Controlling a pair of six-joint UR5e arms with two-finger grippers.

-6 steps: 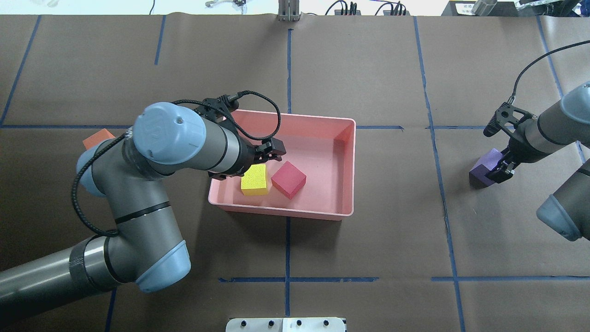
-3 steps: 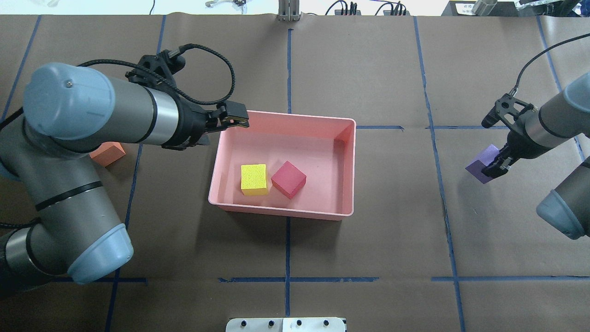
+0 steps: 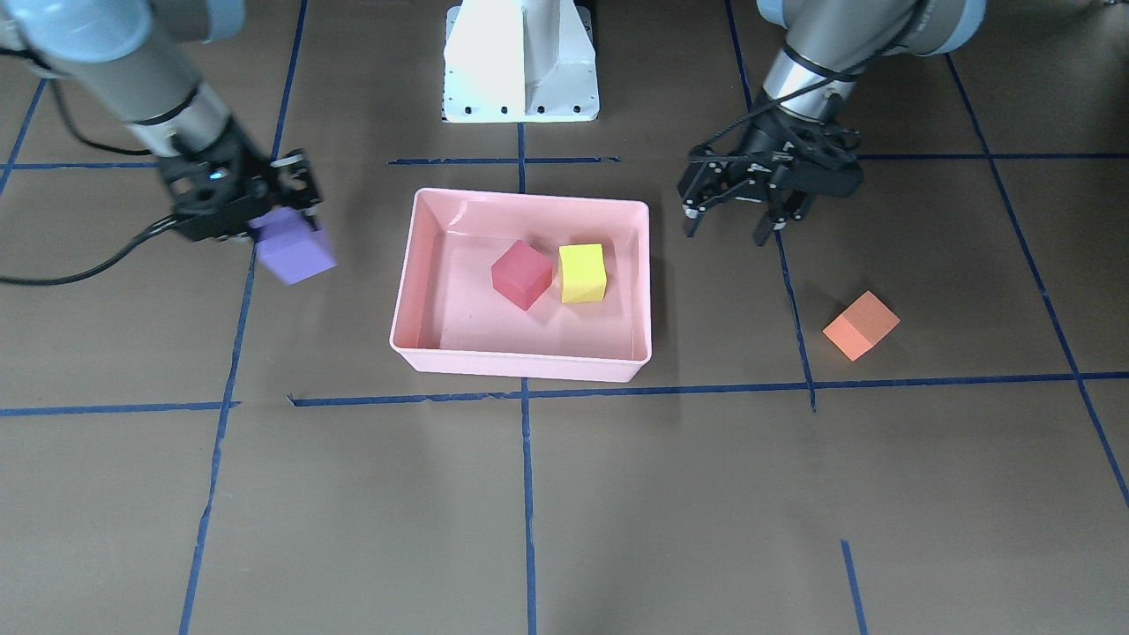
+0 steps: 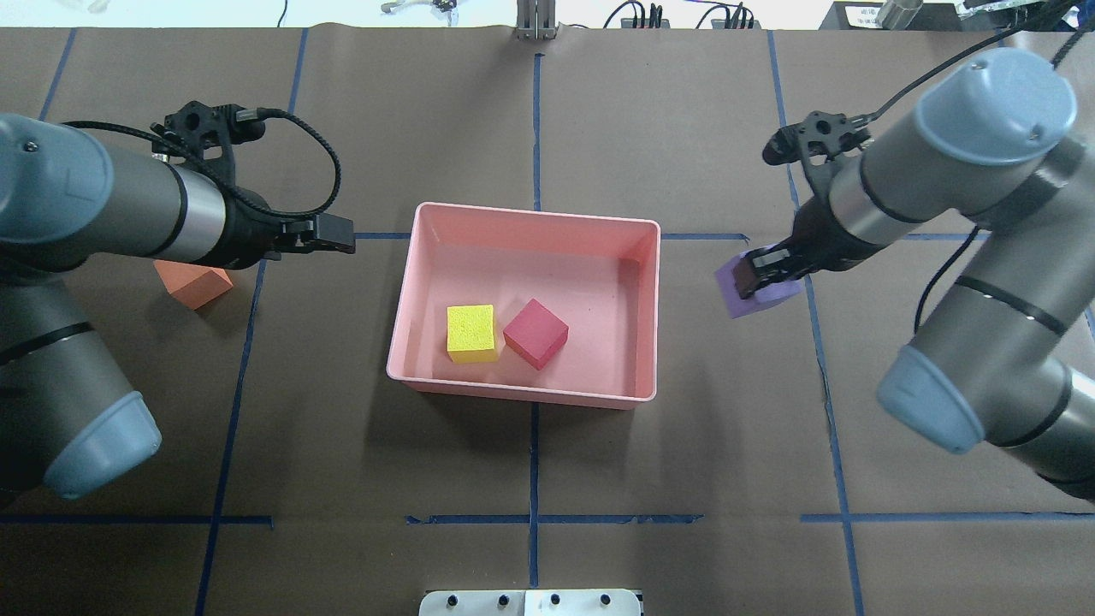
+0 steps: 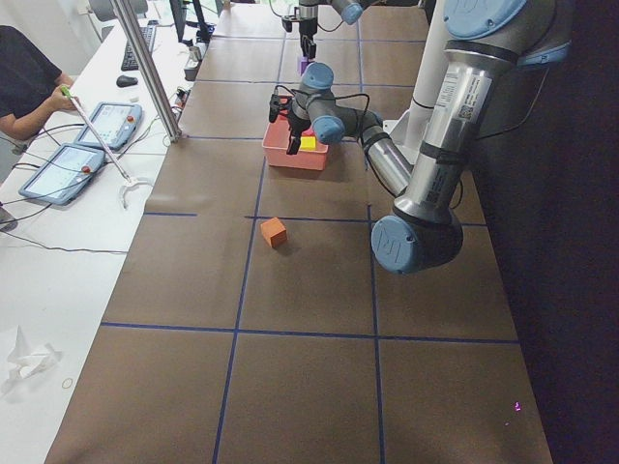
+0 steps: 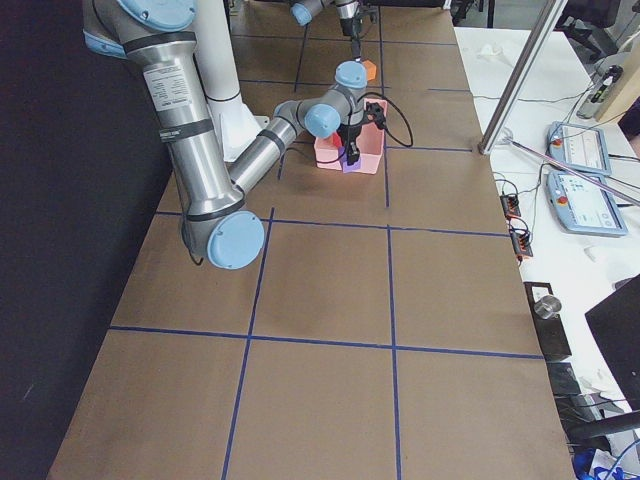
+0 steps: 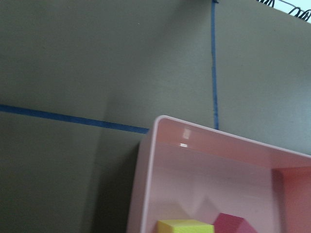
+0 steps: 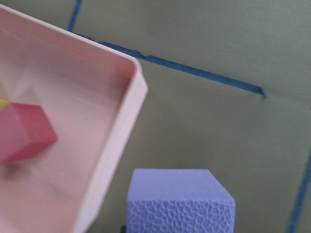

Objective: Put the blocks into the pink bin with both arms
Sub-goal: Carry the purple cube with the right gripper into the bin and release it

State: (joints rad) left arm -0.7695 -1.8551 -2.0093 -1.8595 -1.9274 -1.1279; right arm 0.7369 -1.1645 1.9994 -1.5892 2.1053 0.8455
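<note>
The pink bin sits mid-table with a yellow block and a red block inside, side by side. My right gripper is shut on the purple block, held above the table just right of the bin; the right wrist view shows the purple block beside the bin's rim. My left gripper is open and empty, just left of the bin's far corner. The orange block lies on the table beside the left arm's wrist.
The white pedestal base stands at the robot's side of the table. Blue tape lines cross the brown paper cover. A person sits at a side bench with tablets beyond the table's far edge.
My left gripper has pulled out of the bin to the left, leaving the yellow block inside. My right gripper has lifted the purple block and carried it toward the bin.
</note>
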